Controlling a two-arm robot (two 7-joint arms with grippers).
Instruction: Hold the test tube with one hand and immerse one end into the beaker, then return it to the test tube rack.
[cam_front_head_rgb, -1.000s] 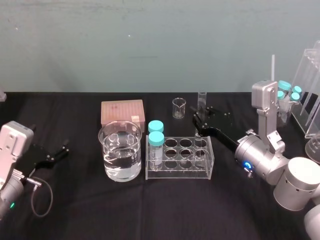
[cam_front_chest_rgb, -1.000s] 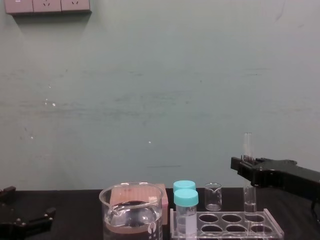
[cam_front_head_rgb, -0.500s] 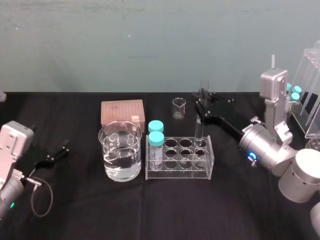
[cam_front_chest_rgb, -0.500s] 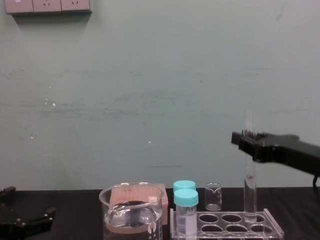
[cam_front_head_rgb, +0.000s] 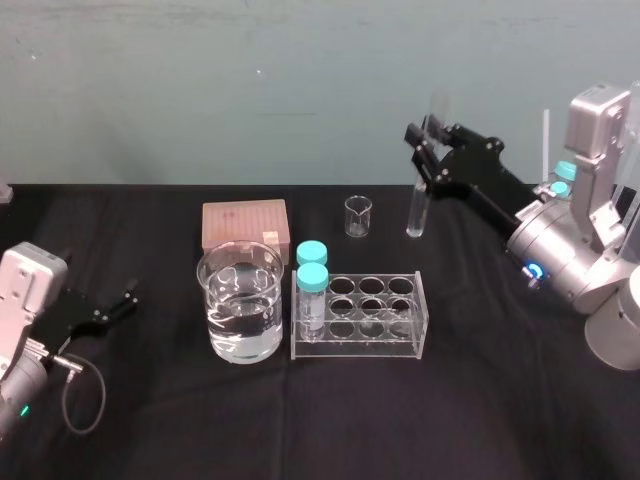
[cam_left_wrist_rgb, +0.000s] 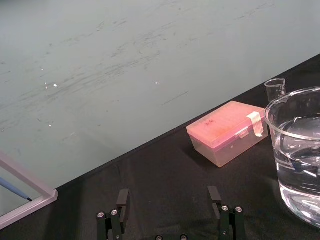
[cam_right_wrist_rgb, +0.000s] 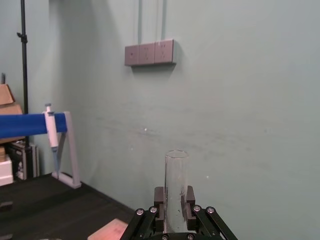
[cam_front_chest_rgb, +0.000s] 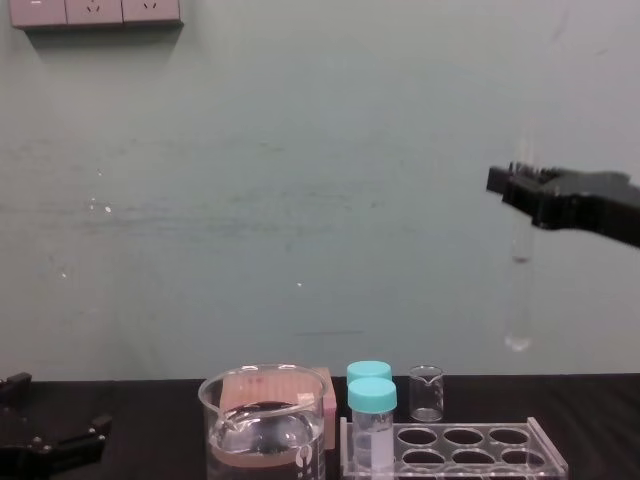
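The beaker (cam_front_head_rgb: 240, 300), part full of clear liquid, sits well off to the left of my right gripper (cam_front_head_rgb: 428, 140) and far below it. The test tube rack (cam_front_head_rgb: 360, 318) lies between the two, almost straight beneath my fingers, with two teal-capped vials (cam_front_head_rgb: 312, 272) at its end nearest the beaker. My right gripper is clenched on the test tube (cam_front_head_rgb: 417, 215) close to its open mouth. The tube's long axis is upright, and its rounded end hangs free below my grip. The chest view shows that end (cam_front_chest_rgb: 519, 290) well above the rack's top.

My left gripper (cam_left_wrist_rgb: 170, 200) is parked low on the far side of the beaker, fingers spread and holding nothing. It is nearer the beaker, but the tube is in my right, so I judge the carry is a leftward sweep and then a descent.

A second ago the tube stood in the rack's back corner hole. Half a second ago its tip was still in that hole. Now I have lifted it clear.
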